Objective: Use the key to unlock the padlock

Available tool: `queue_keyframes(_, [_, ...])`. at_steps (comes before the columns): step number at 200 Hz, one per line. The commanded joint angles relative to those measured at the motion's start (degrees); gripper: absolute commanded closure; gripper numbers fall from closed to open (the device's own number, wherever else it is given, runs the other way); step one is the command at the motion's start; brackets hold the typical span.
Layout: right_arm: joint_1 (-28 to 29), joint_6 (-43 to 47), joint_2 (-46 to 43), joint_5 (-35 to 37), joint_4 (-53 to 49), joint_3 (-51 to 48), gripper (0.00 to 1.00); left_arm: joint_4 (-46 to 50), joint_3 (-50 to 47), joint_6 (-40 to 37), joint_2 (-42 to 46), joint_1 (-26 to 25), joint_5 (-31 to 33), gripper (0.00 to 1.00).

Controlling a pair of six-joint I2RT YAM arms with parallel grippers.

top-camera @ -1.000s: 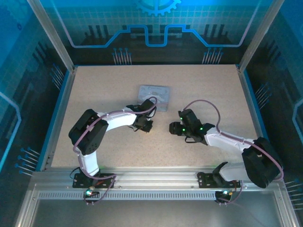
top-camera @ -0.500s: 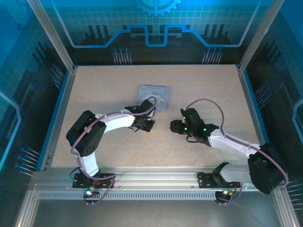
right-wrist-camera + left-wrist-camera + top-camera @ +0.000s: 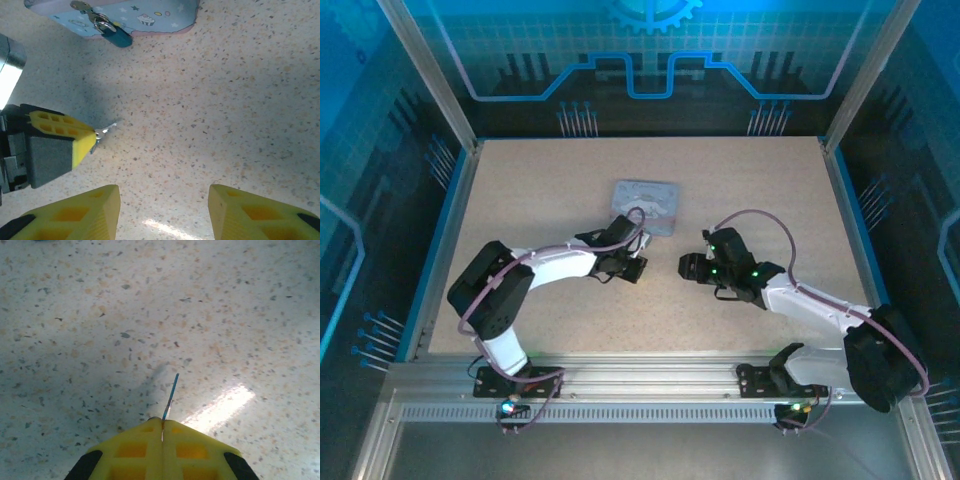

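Thin key (image 3: 170, 397) edge-on between pressed-together yellow fingers (image 3: 132, 450), speckled tabletop (image 3: 100, 315) beyond.

Pale blue cartoon tin (image 3: 655, 195) flat on speckled table (image 3: 540, 190), toward far side.

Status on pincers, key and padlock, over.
Left pincer shut on key, blade sticking out. Right pincer open, empty. Padlock on clasp of tin, nothing between it and key.
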State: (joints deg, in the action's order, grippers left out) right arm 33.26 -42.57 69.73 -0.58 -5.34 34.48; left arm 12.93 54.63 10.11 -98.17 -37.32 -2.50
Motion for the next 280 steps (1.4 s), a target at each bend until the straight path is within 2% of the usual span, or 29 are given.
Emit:
queue_keyframes(1, [-1.5,-1.6,-1.4,-3.9,1.3,-0.5,0.50,-3.7,-1.8,-1.0,3.9,0.4,-4.8,1.00])
queue_keyframes(40, [-5.7,-2.5,-6.2,-12.6,2.9,-0.1,0.50,-7.3,-4.3,0.8,10.8,2.7,-12.0,1.00])
queue_keyframes(66, [-6.8,0.0,-9.4,-17.2,0.2,3.9,0.49,-11.9,-6.9,5.0,17.3,5.1,-19.0,1.00])
queue_keyframes(114, [-5.6,-3.0,-9.5,-28.2,3.7,11.0,0.35,-20.1,-9.3,14.2,27.0,8.0,-29.5,1.00])
queue_keyframes(128, [-4.7,-4.4,-8.0,-31.2,5.3,13.2,0.37,-22.8,-9.7,16.7,28.9,8.1,-31.7,1.00])
queue_keyframes(145, [-3.2,-5.9,-5.9,-33.7,6.7,15.6,0.48,-25.1,-9.7,19.6,30.6,8.3,-33.9,1.00])
queue_keyframes(182, [-1.5,-9.3,-3.4,-35.1,8.4,20.1,0.73,-27.5,-9.8,24.0,33.1,8.6,-36.7,1.00])
queue_keyframes(215, [-0.4,-10.9,-3.2,-35.0,9.6,21.6,0.79,-30.9,-11.1,28.0,34.4,9.0,-38.2,1.00])
queue_keyframes(230, [0.3,-10.2,-3.3,-34.4,7.8,22.5,0.76,-31.7,-11.5,29.1,34.9,9.2,-38.4,1.00])
queue_keyframes(254, [1.0,-8.9,-4.5,-32.1,4.8,22.9,0.58,-31.8,-11.6,30.0,35.6,9.6,-38.8,1.00])
queue_keyframes(280, [0.9,-5.7,-7.6,-26.9,-1.9,23.5,0.56,-31.8,-11.7,31.1,36.5,10.2,-39.3,1.00])
